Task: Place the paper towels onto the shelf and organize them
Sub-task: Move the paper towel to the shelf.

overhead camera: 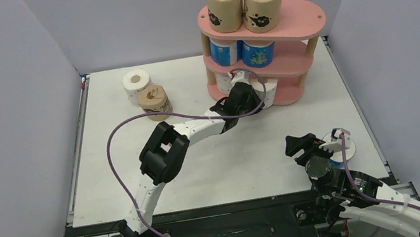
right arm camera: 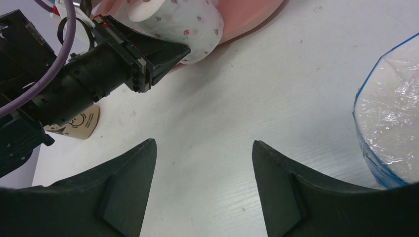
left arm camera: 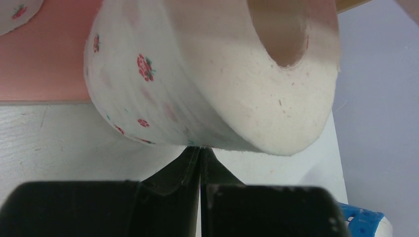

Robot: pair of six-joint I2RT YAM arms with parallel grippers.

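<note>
Between pale lilac walls [overhead camera: 3,127], the white table [overhead camera: 234,159] holds the pink shelf [overhead camera: 306,16].

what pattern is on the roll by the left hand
The roll is white with pinkish-red flowers, clearest in the left wrist view.

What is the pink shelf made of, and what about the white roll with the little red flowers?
The shelf looks like painted boards, smooth and matte pink, on posts of bare light wood, probably. The white roll looks like soft paper: its end is fuzzy and speckled, with a hollow core. A thin wrap may cover it.
</note>
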